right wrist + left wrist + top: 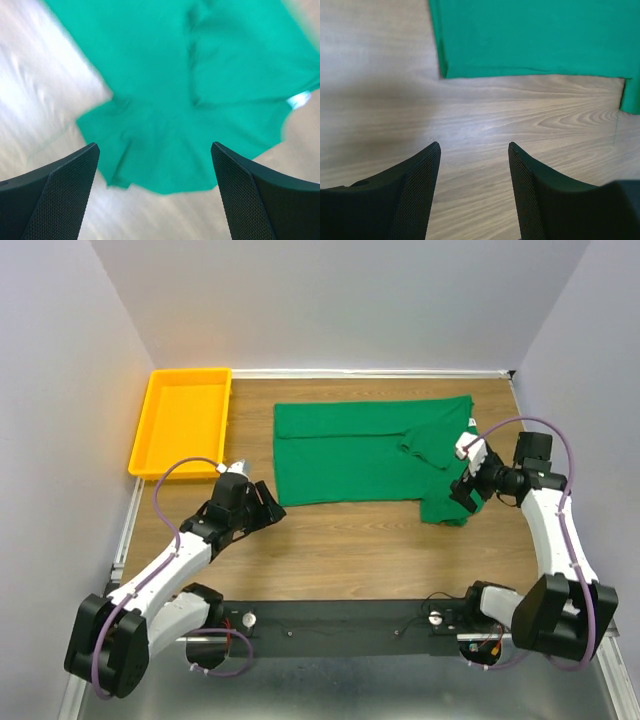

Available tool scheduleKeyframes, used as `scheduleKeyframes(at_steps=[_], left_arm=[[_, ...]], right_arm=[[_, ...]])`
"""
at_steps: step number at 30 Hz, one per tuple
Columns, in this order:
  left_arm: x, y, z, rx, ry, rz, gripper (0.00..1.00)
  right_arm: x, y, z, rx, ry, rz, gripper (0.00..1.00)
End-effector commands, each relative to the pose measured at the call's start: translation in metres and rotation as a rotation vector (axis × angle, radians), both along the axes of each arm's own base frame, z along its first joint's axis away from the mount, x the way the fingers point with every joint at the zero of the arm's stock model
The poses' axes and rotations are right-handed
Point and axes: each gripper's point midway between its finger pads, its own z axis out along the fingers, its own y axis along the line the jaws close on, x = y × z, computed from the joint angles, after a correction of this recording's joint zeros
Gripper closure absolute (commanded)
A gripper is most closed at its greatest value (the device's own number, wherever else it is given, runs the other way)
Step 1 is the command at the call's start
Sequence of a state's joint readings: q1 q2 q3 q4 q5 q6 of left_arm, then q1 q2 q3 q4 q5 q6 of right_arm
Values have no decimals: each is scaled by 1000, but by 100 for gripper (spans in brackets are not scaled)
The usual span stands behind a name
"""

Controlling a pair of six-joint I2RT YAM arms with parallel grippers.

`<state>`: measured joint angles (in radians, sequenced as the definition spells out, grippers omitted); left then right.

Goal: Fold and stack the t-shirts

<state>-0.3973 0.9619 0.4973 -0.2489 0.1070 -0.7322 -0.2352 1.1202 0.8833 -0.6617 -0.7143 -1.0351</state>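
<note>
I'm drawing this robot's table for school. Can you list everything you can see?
t-shirt: one, green, spread across the middle of the table, right end rumpled.
tray: one, orange-yellow, far left corner.
table: one, brown wood, under everything.
left gripper: one, black fingers, open, over bare wood by the shirt's near left corner.
right gripper: one, black fingers, open, above the shirt's right end.

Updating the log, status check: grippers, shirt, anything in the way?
Left gripper open, off the cloth. Right gripper open over green t-shirt at its near sleeve. Shirt spread flat, fold unfinished. Nothing blocking.
</note>
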Motion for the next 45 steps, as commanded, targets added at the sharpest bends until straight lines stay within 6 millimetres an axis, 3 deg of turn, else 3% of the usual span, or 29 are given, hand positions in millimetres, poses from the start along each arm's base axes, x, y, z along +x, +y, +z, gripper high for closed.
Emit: scheduleKeyframes(at_steps=[1, 4, 8, 13, 26, 29, 32, 36, 38, 42, 45], left_arm=[[14, -6, -4, -119, 5, 136, 36], [21, -4, -13, -98, 12, 155, 36], [29, -11, -16, -92, 34, 137, 36], [31, -10, -18, -85, 32, 136, 36], [34, -13, -26, -64, 45, 114, 36], [34, -14, -26, -69, 44, 111, 36], [33, -14, -27, -70, 44, 108, 36], [33, -14, -26, -71, 40, 107, 36], [33, -14, -25, -73, 37, 108, 36], [33, -15, -25, -72, 37, 103, 36], [34, -14, -25, -67, 36, 101, 36]], right_arm=[[-43, -14, -57, -138, 218, 64, 2], [-50, -22, -73, -181, 271, 58, 8], [-53, -35, -95, -205, 401, -12, 29], [-63, -28, -102, -170, 417, -9, 31], [-57, -29, -123, -126, 494, -82, 47], [-57, -27, -125, -130, 493, -74, 52], [-56, -21, -127, -123, 511, -64, 65], [-51, -13, -123, -117, 505, -64, 92], [-46, -10, -117, -113, 490, -63, 100], [-34, 6, -94, -92, 452, -47, 99], [-23, 29, -73, -88, 412, 11, 99]])
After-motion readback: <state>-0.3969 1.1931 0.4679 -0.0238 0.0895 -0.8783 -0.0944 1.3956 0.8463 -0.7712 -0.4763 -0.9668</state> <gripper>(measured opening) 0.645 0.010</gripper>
